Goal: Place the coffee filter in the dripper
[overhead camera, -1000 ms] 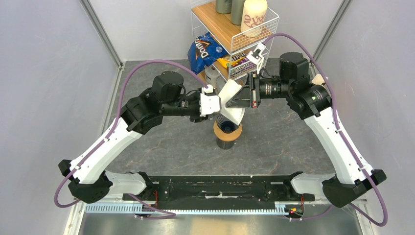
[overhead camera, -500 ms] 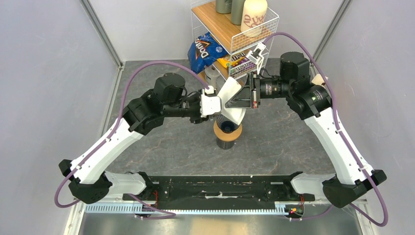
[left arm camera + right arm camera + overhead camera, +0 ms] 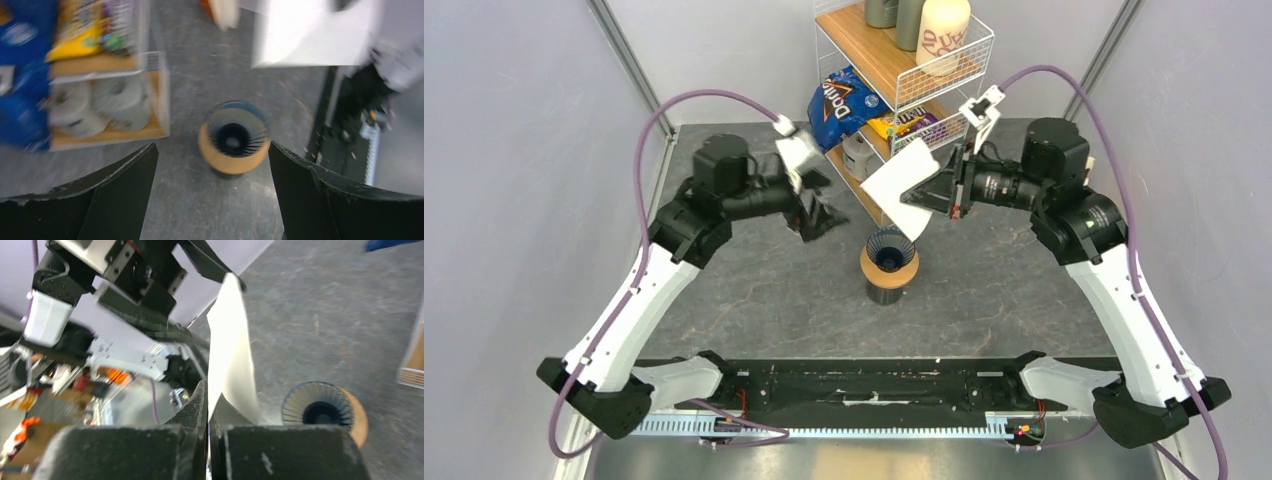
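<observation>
Your right claw (image 3: 209, 405) is pinched fully shut on one edge of the filter (image 3: 230, 350). The white paper stands up out of the jaws as a flat sheet, not opened into a cone. Gripping it by the edge looks deliberate: most of the paper is left free, so that free end can go down first.

From above, the filter (image 3: 902, 190) hangs tilted, its low corner over the far rim of the dripper (image 3: 888, 250). It isn't inside yet. How high it rides over the rim I can't tell.

The dripper sits mouth up in a wooden ring (image 3: 889, 270) on top of a dark cup (image 3: 884, 293), in the middle of the table (image 3: 754, 290). That stack holds the blue cone upright and open to you, but it may tip if you push sideways.

Your left claw (image 3: 819, 215) is spread wide and holds nothing. It sits off to the left of the dripper, apart from the paper, and its camera looks at a slant between the fingers at the dripper (image 3: 234, 135). Judging by that, it's out of the way and leaves the drop to the right arm.

Next you'd bring the paper down over the centre of the mouth. Flat as it is, it may lie across the ribs rather than seat.
</observation>
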Motion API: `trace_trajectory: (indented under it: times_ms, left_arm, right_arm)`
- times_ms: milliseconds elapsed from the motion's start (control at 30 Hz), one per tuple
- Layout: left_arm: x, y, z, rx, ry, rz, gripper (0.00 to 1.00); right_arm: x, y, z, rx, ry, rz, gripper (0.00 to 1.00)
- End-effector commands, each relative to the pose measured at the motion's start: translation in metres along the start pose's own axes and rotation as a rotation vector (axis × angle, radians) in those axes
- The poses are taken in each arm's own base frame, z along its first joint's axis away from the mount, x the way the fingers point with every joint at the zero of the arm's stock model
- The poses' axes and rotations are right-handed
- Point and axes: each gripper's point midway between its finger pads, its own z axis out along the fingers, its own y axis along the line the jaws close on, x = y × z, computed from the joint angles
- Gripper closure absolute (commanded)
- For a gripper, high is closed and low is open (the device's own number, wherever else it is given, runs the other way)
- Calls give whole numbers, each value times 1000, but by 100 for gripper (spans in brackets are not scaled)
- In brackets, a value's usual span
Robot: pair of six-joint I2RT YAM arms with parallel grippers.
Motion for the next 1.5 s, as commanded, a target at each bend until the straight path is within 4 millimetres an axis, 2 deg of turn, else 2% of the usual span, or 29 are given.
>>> trace_trajectory:
  times_ms: [0, 67, 100, 167, 300, 433, 533, 633, 800, 867, 933, 1033, 1167, 1267, 1367, 1467]
  left_arm:
    - [-46, 42, -39, -176, -250, -154, 11]
    - [-56, 36, -44, -142, -231, -35, 13]
    - [-61, 35, -45, -132, -214, -29, 14]
    - [-67, 35, -46, -120, -181, -69, 16]
    - [-76, 21, -46, -45, -136, -177, 18]
    - [-74, -6, -36, 55, -60, -192, 18]
    - [-60, -36, -22, 149, 26, -179, 17]
    - [-62, -51, -12, 208, 32, -211, 18]
    - [-68, -57, 7, 197, 33, -175, 19]
    - [-64, -66, 13, 210, 50, -153, 15]
    - [-61, -74, 15, 218, 49, -124, 11]
    - [-55, -76, 20, 179, 37, -64, 10]
    - [-64, -66, 20, 107, -53, -40, 7]
    - [-71, -67, 13, 167, -108, -81, 6]
    - [-79, -59, -2, 197, -170, -57, 5]
    - [-67, -71, -12, 290, -103, 97, 7]
  right_arm:
    - [-28, -21, -12, 134, -114, -109, 100]
    - [-10, -19, -17, 99, 27, -262, 100]
    - [0, -17, -21, 82, 80, -340, 100]
    - [24, -23, -34, 99, 202, -514, 100]
    - [60, -30, -65, 67, 443, -839, 100]
    - [75, -38, -82, 58, 616, -1029, 100]
    - [77, -36, -80, 26, 660, -1117, 100]
    - [78, -36, -76, 5, 675, -1240, 100]
    - [81, -43, -66, -1, 691, -1511, 100]
    - [80, -42, -60, -2, 683, -1576, 100]
    - [74, -38, -52, 14, 633, -1618, 100]
    - [62, -31, -40, 63, 498, -1752, 100]
    - [61, -26, -27, 103, 326, -1962, 100]
    - [59, -19, -20, 124, 216, -2146, 100]
    - [75, -12, -21, 12, 227, -2253, 100]
    - [94, -2, -25, -138, 242, -2302, 100]
